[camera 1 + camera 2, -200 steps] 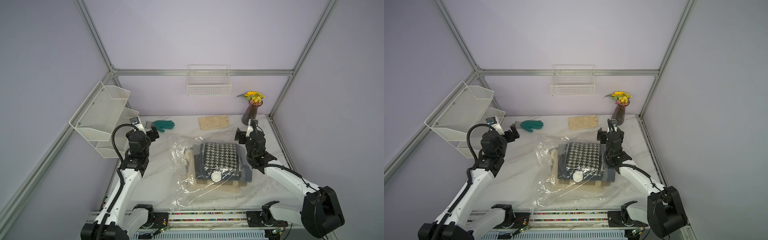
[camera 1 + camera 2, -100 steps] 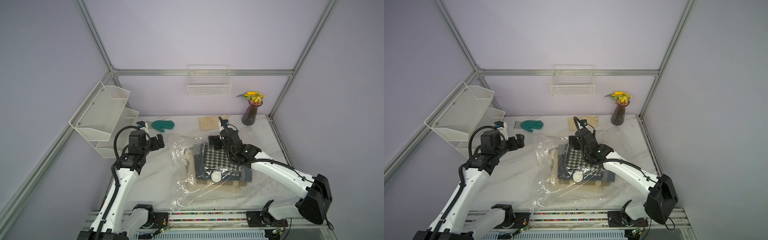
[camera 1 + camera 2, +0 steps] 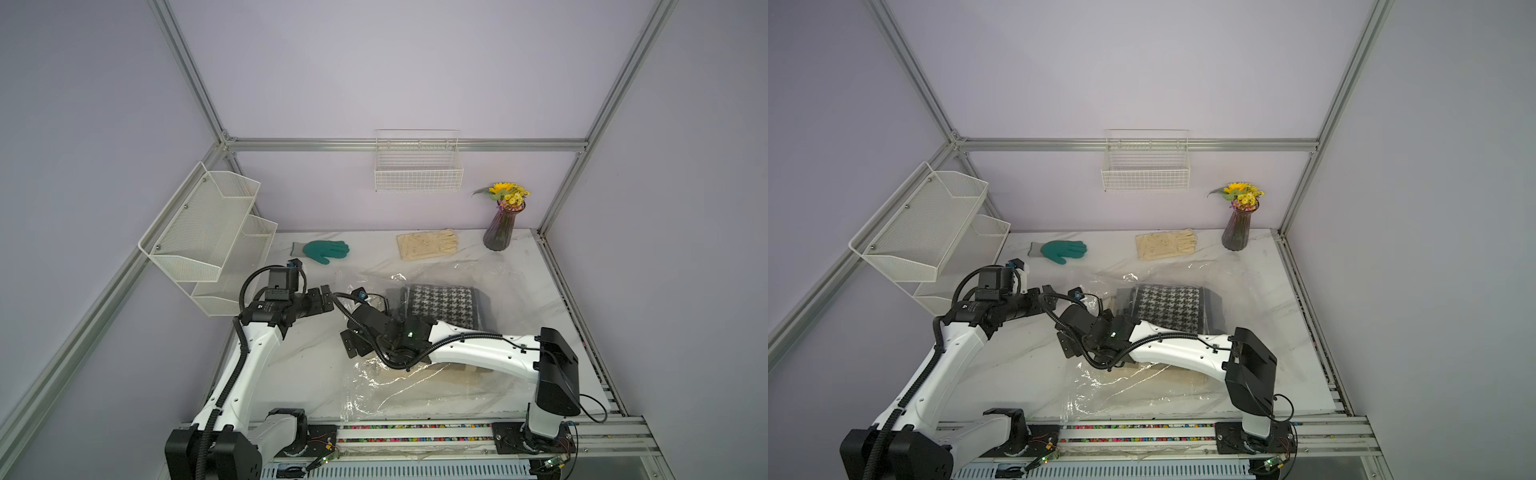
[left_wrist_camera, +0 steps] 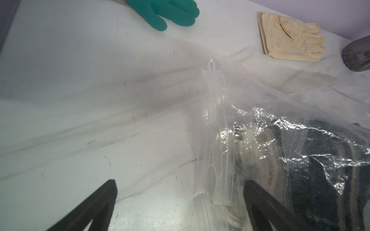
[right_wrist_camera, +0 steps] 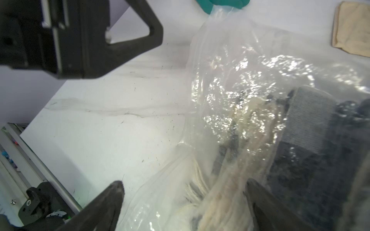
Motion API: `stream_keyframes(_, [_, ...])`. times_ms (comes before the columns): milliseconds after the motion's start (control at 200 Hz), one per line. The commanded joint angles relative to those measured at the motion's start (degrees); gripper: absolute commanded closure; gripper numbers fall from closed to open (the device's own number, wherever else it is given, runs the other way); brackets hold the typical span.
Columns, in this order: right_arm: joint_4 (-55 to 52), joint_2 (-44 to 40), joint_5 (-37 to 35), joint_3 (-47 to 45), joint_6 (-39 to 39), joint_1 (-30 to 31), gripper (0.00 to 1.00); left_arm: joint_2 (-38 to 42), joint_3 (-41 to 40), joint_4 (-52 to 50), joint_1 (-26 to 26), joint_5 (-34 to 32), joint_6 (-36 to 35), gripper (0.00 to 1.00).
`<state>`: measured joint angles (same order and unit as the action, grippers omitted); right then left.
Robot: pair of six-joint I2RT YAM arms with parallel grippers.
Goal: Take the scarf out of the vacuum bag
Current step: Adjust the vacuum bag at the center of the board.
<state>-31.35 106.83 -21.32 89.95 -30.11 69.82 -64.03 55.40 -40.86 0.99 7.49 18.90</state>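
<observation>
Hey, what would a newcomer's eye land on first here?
A crinkly transparent plastic vacuum bag sprawls across the white marbled table, with a black-and-white houndstooth scarf inside. The open left pincer and open right pincer sit at its edge nearest the white mesh wall shelf.

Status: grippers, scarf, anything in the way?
Left gripper and right gripper open, empty, at the edge of the vacuum bag. Scarf inside it. Green glove, cream glove, vase behind, not blocking.

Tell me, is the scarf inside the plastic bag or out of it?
Inside. The folded checked scarf lies within the bag, its shiny crinkly plastic covering it in both top views.
</observation>
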Motion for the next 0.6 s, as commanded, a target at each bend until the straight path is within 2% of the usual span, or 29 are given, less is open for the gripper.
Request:
stream_keyframes(0, [-4.25, 3.24, -2.76, 3.51, -2.18, 1.63, 0.03, 0.28, -0.26, 2.90, -2.17, 8.84, 2.91, 0.00])
stream_keyframes(165, [-12.09, 8.56, -5.71, 10.78, -4.75, 3.94, 0.03, -2.93, -0.49, 4.49, -5.51, 11.85, 6.68, 0.00])
stream_keyframes(410, [-36.16, 23.52, -16.64, 33.92, -11.34, 10.64, 0.03, -7.20, -3.47, 9.89, -10.09, 20.24, 10.67, 0.00])
stream_keyframes(595, [-39.17, 26.65, -17.52, 35.97, -14.36, 12.26, 0.03, -9.60, -4.86, 11.27, -14.06, 24.59, 12.21, 0.00])
